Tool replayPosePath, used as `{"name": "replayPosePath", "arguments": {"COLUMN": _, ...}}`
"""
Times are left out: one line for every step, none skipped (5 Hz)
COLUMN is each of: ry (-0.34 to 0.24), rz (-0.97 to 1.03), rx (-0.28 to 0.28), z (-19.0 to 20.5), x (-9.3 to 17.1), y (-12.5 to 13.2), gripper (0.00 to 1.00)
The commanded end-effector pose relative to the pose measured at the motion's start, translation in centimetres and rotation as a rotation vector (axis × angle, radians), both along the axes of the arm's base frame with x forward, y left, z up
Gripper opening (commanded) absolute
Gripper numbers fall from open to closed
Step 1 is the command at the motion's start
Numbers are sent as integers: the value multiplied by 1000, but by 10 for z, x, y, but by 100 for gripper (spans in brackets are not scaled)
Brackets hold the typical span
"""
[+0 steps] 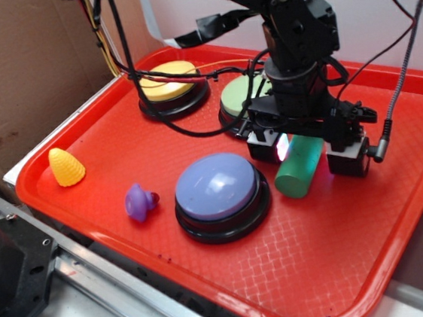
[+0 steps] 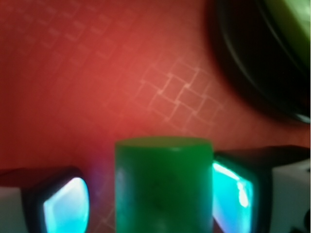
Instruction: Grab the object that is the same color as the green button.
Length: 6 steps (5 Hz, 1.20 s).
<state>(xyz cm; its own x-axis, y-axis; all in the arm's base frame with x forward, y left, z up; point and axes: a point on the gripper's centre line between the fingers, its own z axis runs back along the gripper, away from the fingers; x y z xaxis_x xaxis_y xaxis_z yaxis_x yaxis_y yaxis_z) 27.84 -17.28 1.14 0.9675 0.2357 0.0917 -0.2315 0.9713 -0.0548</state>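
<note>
No writing shows; hand (image 1: 307,151) straddles green cylinder (image 1: 300,166).

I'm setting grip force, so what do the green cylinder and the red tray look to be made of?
Green cylinder: probably solid plastic or rubber; even colour, matte, only faint sheen in the wrist view. Red tray: likely moulded hard plastic; its embossed grid texture catches soft highlights, and the raised rim is smoothly rounded.

Elevated exterior view; close downward wrist view
</note>
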Motion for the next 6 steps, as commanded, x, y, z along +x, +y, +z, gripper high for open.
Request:
{"name": "replayPosePath", "arguments": {"ry": -13, "rz": 72, "rx": 19, "z": 16, "x": 11, "y": 4, "gripper": 0}}
{"name": "replayPosePath", "arguments": {"ry": -14, "rz": 46, "rx": 0, "z": 43, "x": 13, "y": 17, "gripper": 0}}
{"name": "replayPosePath", "arguments": {"ry": -8, "rz": -85, "rx": 50, "z": 90, "x": 13, "y": 36, "gripper": 0}}
{"name": "replayPosePath", "arguments": {"ry": -31, "rz": -146, "rx": 54, "z": 122, "x": 8, "y": 63, "gripper": 0}}
{"name": "replayPosePath", "arguments": {"ry": 23, "rz": -214, "rx": 8, "z": 145, "x": -2, "y": 103, "gripper": 0}}
{"name": "replayPosePath", "arguments": {"ry": 12, "rz": -188, "rx": -27, "z": 159, "x": -21, "y": 133, "gripper": 0}}
